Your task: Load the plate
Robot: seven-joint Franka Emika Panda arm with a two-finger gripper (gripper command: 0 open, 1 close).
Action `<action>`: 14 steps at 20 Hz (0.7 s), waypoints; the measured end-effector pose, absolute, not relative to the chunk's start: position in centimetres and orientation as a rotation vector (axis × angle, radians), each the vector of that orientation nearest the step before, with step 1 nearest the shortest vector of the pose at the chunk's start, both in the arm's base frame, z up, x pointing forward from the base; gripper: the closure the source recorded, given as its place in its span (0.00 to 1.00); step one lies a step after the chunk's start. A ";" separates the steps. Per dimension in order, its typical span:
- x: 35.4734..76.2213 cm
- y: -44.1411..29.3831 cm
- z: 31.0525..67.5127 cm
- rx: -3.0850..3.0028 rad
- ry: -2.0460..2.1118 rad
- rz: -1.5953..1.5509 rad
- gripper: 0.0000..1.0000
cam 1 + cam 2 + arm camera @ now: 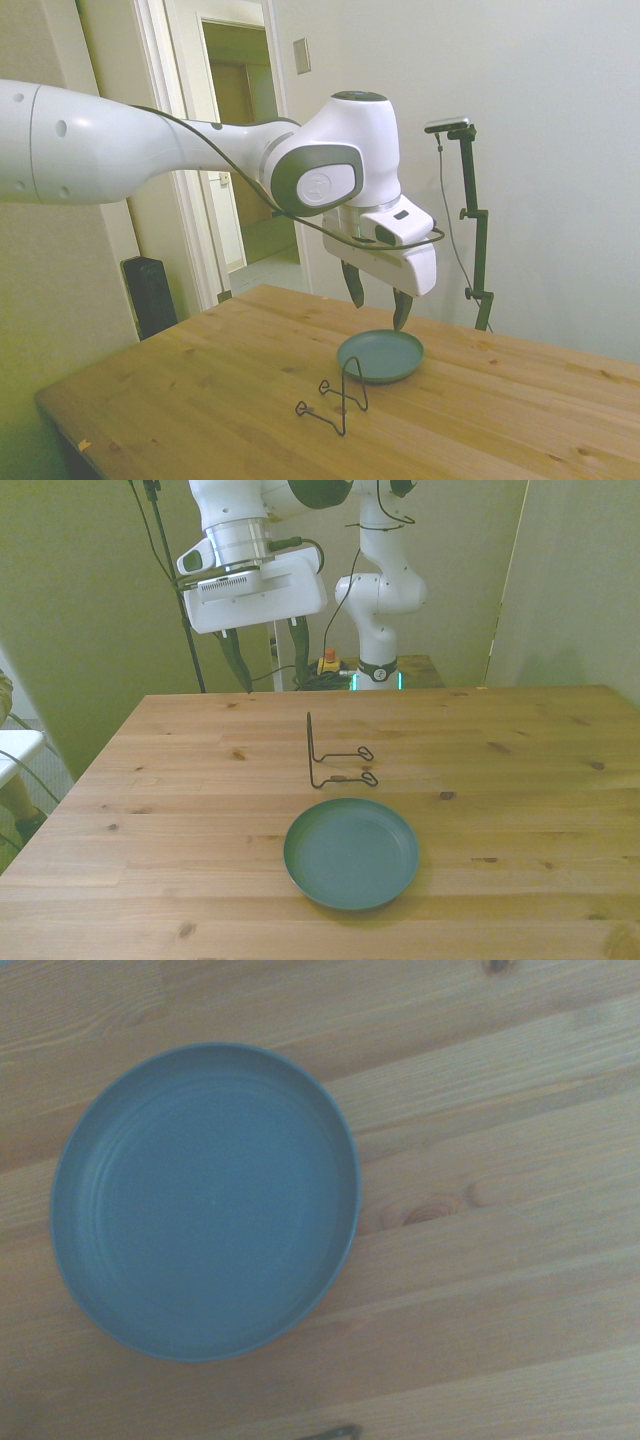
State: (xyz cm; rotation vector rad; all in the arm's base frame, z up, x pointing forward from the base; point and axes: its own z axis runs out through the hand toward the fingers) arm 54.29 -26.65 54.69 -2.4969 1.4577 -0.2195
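Observation:
The teal blue-grey plate [380, 357] [350, 853] lies flat and empty on the wooden table, near the front edge in the front view. It fills much of the wrist view [205, 1200]. A thin black wire stand [335, 396] [331, 756] stands upright on the table just behind the plate in the front view, apart from it. My gripper [378, 311] [272, 676] hangs open with nothing between its fingers. In the side view it hovers well above the plate's far rim; in the front view it sits high over the far table edge, left of the stand.
The wooden table [520, 780] stretches wide to either side of the plate and stand. A black box [149, 294] stands on the floor by the doorway, off the table.

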 end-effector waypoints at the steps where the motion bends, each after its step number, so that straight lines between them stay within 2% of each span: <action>1: 54.4 -26.7 54.8 -2.494 1.457 -0.214 0.00; 7: 56.6 -28.7 55.2 -2.458 1.473 -0.184 0.00; 14: 60.6 -30.4 51.9 -2.469 1.449 -0.135 0.00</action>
